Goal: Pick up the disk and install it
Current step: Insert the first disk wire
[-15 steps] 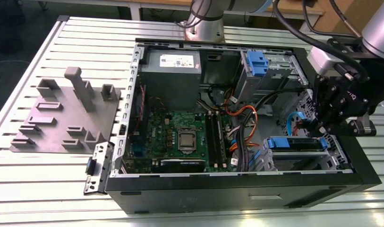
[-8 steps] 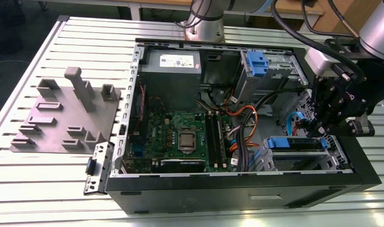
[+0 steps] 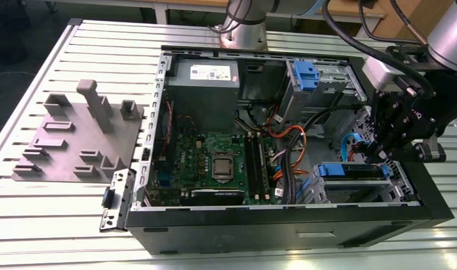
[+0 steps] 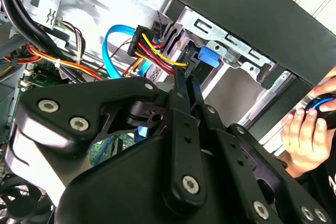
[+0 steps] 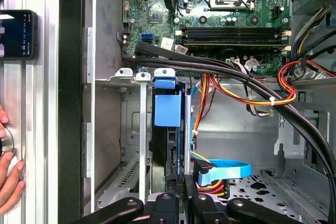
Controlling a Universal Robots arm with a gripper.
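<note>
**Disk sitting in the lower drive bay, gripper right on top of it**

The disk (image 3: 352, 170) stands edge-on in the metal bay at the front corner of the open PC case (image 3: 288, 225), with its blue bracket (image 5: 168, 111) facing out between the bay rails. The gripper (image 3: 378, 154) reaches in from the exterior view's right, its tip right at the disk's cable end. From these angles I honestly can't tell just what the jaws are clamped on. A flat blue cable (image 5: 226, 169) and a red/yellow/black bundle (image 4: 155, 51) sit just beside the tip. The PSU (image 3: 206, 76) has a white sticker, but the print is too small to read. A hand (image 4: 304, 135) rests on the surface (image 3: 48, 214) outside the case, and a phone (image 5: 18, 34) lies nearby.
</note>
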